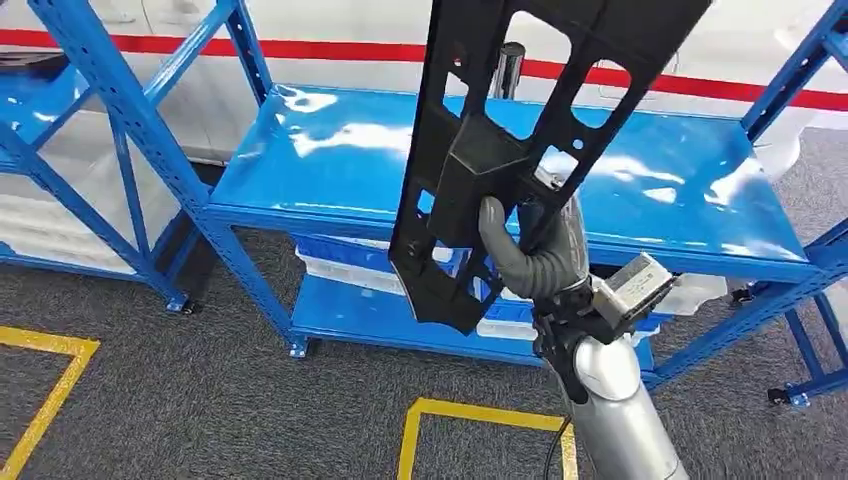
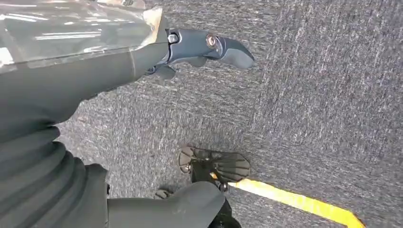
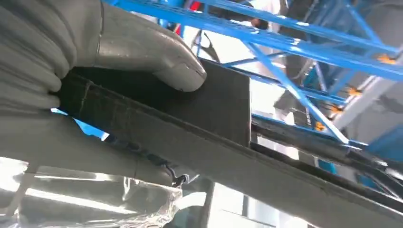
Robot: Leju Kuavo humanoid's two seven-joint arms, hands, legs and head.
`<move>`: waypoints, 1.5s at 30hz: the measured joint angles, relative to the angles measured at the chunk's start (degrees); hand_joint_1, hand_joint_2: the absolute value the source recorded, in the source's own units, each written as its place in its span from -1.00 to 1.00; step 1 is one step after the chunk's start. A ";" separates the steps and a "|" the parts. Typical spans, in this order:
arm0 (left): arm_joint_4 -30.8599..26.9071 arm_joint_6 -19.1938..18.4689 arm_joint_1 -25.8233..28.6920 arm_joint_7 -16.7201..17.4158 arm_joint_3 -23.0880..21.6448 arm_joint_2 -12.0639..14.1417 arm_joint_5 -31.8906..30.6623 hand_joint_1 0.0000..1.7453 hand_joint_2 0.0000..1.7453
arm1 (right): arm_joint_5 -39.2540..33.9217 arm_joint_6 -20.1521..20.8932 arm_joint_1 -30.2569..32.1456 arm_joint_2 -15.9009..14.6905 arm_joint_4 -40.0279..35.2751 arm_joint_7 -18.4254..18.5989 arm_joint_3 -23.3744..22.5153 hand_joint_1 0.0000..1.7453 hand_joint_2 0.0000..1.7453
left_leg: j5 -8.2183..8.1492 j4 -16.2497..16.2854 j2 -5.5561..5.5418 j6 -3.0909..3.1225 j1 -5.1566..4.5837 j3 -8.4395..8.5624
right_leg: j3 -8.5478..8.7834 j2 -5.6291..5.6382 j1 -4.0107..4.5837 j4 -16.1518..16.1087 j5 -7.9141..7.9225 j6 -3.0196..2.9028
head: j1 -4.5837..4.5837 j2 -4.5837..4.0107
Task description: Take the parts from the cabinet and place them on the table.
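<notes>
Gripping a long black part near its lower end, the right hand sits just right of centre in the head view, thumb pressed on the part's boxy raised block and the fingers wrapped behind it. The part is a flat plastic frame with cut-out openings; it rises at a slant from the hand toward the top of the frame, its lower tip hanging left of the wrist. Behind it stands a blue shelf rack, its glossy top shelf bare where it shows, with white and blue bins on the lower shelf. Grey carpet with yellow floor tape lies below. In the left wrist view, the left hand hangs over the carpet, fingers apart, holding nothing.
</notes>
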 joint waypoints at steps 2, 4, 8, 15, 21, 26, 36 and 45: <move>0.00 0.00 0.11 0.04 0.00 0.06 0.02 -1.00 1.00 | 0.15 -0.07 0.07 0.02 0.04 -0.24 0.02 1.00 1.00 | 0.23 0.16 -0.15 -0.63 0.40 -0.49 | -0.56 -0.21 -1.03 -0.15 0.87 -1.37 | 0.13 -0.02; 0.00 -0.04 0.14 0.02 0.00 0.04 0.04 -1.00 1.00 | 0.29 -0.18 0.08 0.28 0.04 -0.64 0.11 1.00 1.00 | -6.35 4.50 -0.37 -1.31 0.69 -2.17 | -1.40 -0.34 -0.86 -0.11 2.16 -2.52 | -0.22 -0.02; 0.00 -0.28 0.13 -0.39 0.00 0.02 0.11 -1.00 1.00 | 1.05 -0.79 1.02 0.22 0.04 -1.86 0.17 1.00 1.00 | -12.38 17.96 -0.40 -2.08 0.90 -4.42 | -4.12 -0.36 -0.64 0.08 4.40 -2.42 | -0.29 0.00; 0.00 -0.26 0.08 -0.46 0.00 0.07 0.11 -1.00 1.00 | 1.55 -0.79 2.97 -0.04 -0.37 -4.31 0.87 1.00 1.00 | -8.44 -0.99 -0.97 -0.79 0.53 9.31 | -6.31 -0.44 -0.35 0.12 7.31 -0.16 | -0.22 -0.02; 0.00 -0.26 0.50 -0.22 0.02 0.33 0.11 -1.00 1.00 | 0.63 -1.01 3.95 -0.96 -0.50 -4.85 1.57 1.00 1.00 | -4.39 -1.59 -0.25 2.34 0.19 5.36 | -11.33 -0.32 -0.39 11.21 -2.04 -1.29 | 0.24 -0.02; 0.00 -0.35 0.51 -0.22 0.02 0.46 0.11 -1.00 1.00 | -0.56 -1.68 4.49 -1.62 -0.39 -5.01 1.70 1.00 1.00 | -0.86 -1.20 -0.17 1.95 -0.27 0.50 | -5.55 -0.33 -0.37 11.81 1.81 1.38 | 0.30 -0.02; 0.00 -0.28 0.20 -0.30 0.24 0.87 0.87 -1.00 1.00 | -1.92 -1.86 4.45 -1.60 0.98 -5.05 1.90 1.00 1.00 | -9.43 9.25 -0.66 -1.44 0.52 -3.88 | -0.32 -0.68 -0.59 -1.58 2.60 -2.66 | -0.35 -0.02; 0.00 0.00 -0.15 -0.33 0.33 1.11 1.57 -1.00 1.00 | -2.03 -1.75 4.89 -1.09 2.38 -4.59 2.08 1.00 1.00 | -8.79 0.45 -1.09 -2.26 1.53 8.34 | -6.98 -0.80 -0.59 1.05 6.93 0.15 | -0.33 0.00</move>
